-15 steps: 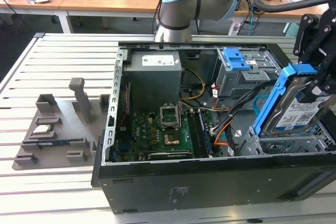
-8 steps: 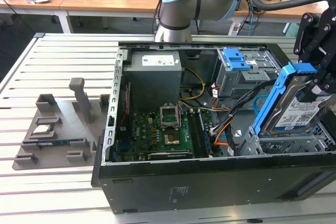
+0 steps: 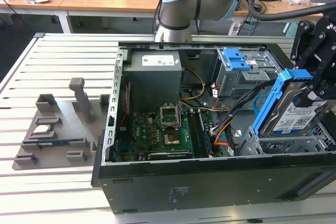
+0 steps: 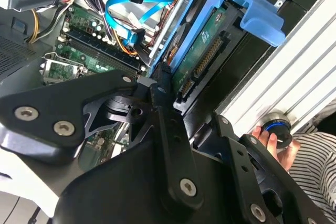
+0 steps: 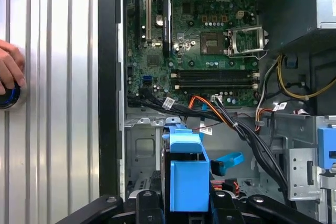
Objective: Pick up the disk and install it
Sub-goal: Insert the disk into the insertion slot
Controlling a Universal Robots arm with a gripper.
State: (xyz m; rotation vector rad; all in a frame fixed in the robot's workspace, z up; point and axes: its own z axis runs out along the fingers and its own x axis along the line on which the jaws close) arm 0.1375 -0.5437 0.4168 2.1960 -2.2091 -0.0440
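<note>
One claw [image 3: 313,95] grips the disk [image 3: 294,116] by its blue frame, tilted over the bay [image 3: 294,142]; level it and keep the cables [image 3: 223,129] clear.

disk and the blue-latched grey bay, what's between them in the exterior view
In the exterior view, dark cables and a looping blue cable cross the gap between the disk and the grey bay.

We see the disk [image 3: 295,116] silver-grey, white-and-blue label, bright blue frame. Black gripper [image 3: 313,90]. Green motherboard [image 5: 197,35]. Black computer case [image 3: 210,187]. Blue latch [image 3: 235,59] on grey bay. Orange, yellow, black cables [image 5: 231,114]. Person's sleeve [image 4: 317,163] striped white-grey.
</note>
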